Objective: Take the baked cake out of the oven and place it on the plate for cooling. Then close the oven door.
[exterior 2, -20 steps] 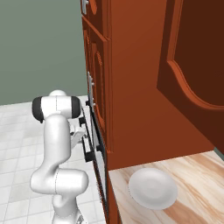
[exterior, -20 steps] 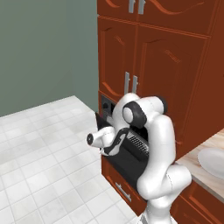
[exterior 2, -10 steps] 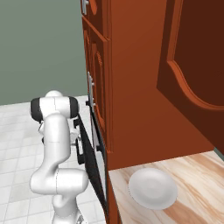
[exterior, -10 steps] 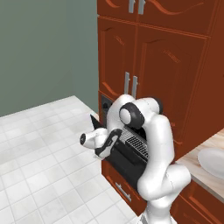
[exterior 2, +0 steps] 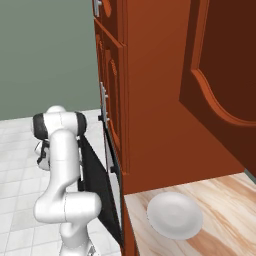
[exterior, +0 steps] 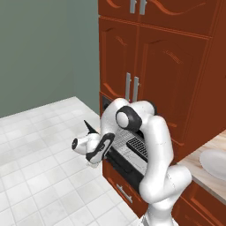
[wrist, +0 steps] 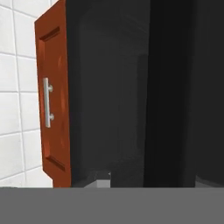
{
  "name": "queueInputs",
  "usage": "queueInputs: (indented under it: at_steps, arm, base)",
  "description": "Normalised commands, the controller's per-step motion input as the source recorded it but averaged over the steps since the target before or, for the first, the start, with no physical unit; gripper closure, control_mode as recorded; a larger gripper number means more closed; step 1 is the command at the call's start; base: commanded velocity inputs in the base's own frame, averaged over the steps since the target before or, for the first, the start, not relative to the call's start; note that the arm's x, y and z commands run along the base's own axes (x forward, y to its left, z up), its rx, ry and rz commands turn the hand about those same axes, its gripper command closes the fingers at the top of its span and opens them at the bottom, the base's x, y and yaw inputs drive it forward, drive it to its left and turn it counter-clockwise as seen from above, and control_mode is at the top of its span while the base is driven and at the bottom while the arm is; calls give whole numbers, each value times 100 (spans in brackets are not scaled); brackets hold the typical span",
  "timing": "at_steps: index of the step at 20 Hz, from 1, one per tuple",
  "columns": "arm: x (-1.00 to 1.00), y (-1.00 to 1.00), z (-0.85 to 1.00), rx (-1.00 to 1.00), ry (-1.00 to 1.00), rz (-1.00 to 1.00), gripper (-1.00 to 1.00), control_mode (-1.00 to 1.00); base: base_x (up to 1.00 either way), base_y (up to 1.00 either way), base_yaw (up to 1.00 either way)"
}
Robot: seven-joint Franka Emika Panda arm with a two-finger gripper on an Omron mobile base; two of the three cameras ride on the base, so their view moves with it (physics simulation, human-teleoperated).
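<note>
The white Franka arm bends forward and down from its base, and its two-finger gripper [exterior: 90, 155] sits at the outer edge of the wide flat black oven door [exterior 2: 100, 185], which hangs partly lowered, tilted out from the black built-in oven [exterior: 132, 148] set in the red-brown wood cabinets [exterior: 167, 75]. In the left base view the hand points down and toward the door's edge — the fingers themselves are hidden behind the hand and the door, so I cannot tell whether the claw is wide, narrow or clamped on the handle.

Inside the oven opening, the wire rack [exterior: 121, 140] shows pale grey, with a flat black rectangular tray [exterior: 137, 147] lying on it. The baked cake is too small or too hidden to make out there.

The round, shallow white plate [exterior 2: 174, 215] rests on the light wooden counter [exterior 2: 225, 200] to the right of the oven, bare on top and well apart from the gripper.

In the hand view the dark door panel [wrist: 113, 96] stands close in front, and beside it a red-brown drawer front [wrist: 52, 100] with a short silver handle [wrist: 46, 103] — beyond that, the white tiled floor [wrist: 17, 100].
</note>
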Motion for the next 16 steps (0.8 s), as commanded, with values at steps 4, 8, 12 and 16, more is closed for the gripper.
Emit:
queueInputs:
  at_steps: [4, 8, 12, 16]
  arm:
    - [11, 39, -40, 3, 8, 0, 100, -100]
    - [13, 35, -38, 3, 5, 0, 100, -100]
    - [15, 32, -34, 2, 3, 0, 100, -100]
    - [19, 26, -30, 2, 3, 0, 100, -100]
  base:
    - [0, 0, 0]
    - [0, 0, 0]
    - [0, 0, 0]
    - [0, 0, 0]
